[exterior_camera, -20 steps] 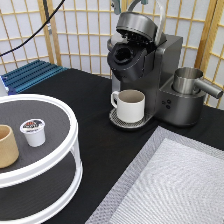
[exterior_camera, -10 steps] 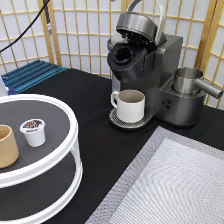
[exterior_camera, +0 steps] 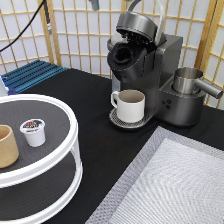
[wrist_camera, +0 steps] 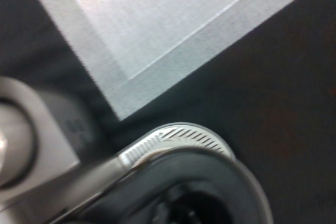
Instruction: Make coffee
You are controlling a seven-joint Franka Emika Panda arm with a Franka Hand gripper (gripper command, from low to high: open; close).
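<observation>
At the exterior view's left, a white two-tier round stand (exterior_camera: 74, 131) with dark mesh shelves carries a tan wooden cup (exterior_camera: 7, 146) and, just beside it, the small white plastic coffee pod (exterior_camera: 33, 131) with its dark printed foil top, standing upright on the upper shelf. The pod looks light and thin-walled, likely to crush under a hard squeeze and slippery on its taper; its side wall just below the rim seems the safest hold. Further right, a cream ceramic mug (exterior_camera: 130, 105) with a handle sits on the drip tray (wrist_camera: 178, 141) of the dark grey pod coffee machine (exterior_camera: 157, 77), whose lid stands raised. The pincer barely appears in the exterior view, but it is partly open.
</observation>
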